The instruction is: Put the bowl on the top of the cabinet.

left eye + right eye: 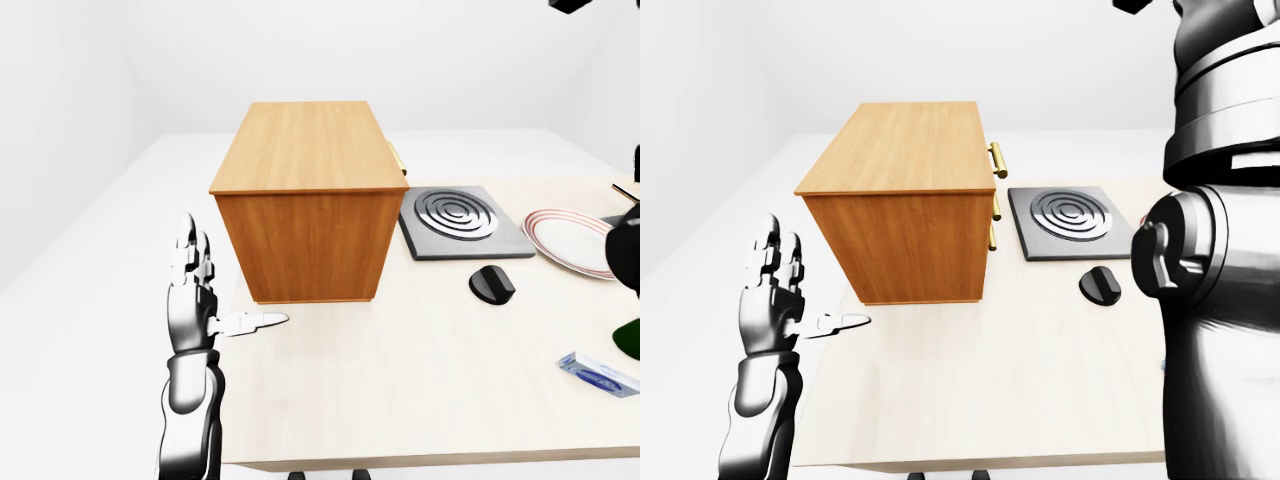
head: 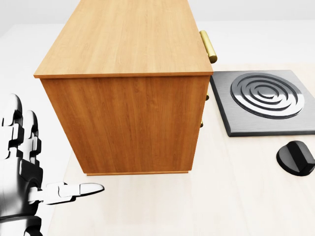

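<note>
So, not much to show for the task yet. The cabinet (image 1: 308, 195) is sitting right there on the surface (image 1: 420, 370), and its top is bare wood, no bowl on it. Honestly I can't spot the bowl in any of my views. There's a striped plate (image 1: 572, 240) off at the right edge of the left-eye view, plus a dark rounded thing cut off by the frame at the far right, but I can't tell what that is, so I'm not calling it.

My left hand (image 1: 195, 290) is up beside the lower left corner of the cabinet, fingers spread, thumb poking out toward the cabinet, holding nothing and not touching anything as far as I can see. My right arm (image 1: 1220, 260) fills the right side of the right-eye view, but the hand itself is out of frame, so I can't say whether it's open, closed, or carrying something.

Other stuff around: a stove plate (image 1: 462, 222) just right of the cabinet, a black knob (image 1: 491, 283) near it, and a small blue packet (image 1: 598, 374) at the lower right.

My read: basically everything is left. Find the bowl, grab it, lift it onto the cabinet top.
</note>
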